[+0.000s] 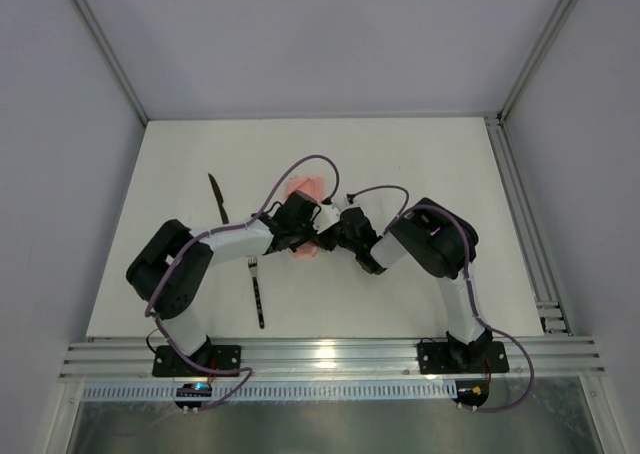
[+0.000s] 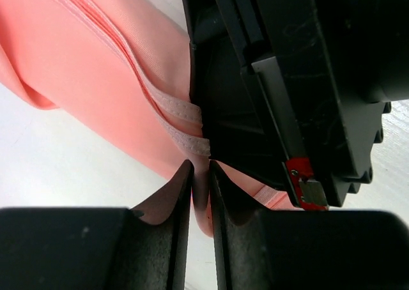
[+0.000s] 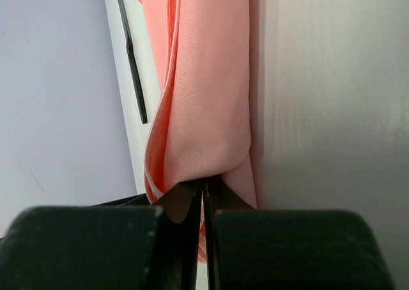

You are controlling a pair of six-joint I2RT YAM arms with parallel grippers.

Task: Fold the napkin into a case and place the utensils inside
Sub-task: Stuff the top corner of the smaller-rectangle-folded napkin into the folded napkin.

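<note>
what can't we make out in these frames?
- napkin: top view, both arms cover most of it; fold shape unreadable.
- left gripper: left wrist view, too close; gripping or just straddling the napkin, cannot tell.
- dark utensil: right wrist view, cut by top edge; fork or knife unclear.

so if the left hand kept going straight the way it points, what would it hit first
Probably the napkin fold at its tips, then the right hand close behind it; depth is unclear.

Tabletop [image 1: 420, 164]: white, flat, rectangular.
Left part: slender black knife [image 1: 218, 199], and nearer the front edge a dark-handled fork with silvery tines [image 1: 257, 292].
Middle: bunched pale-pink cloth napkin [image 1: 305, 188].
</note>
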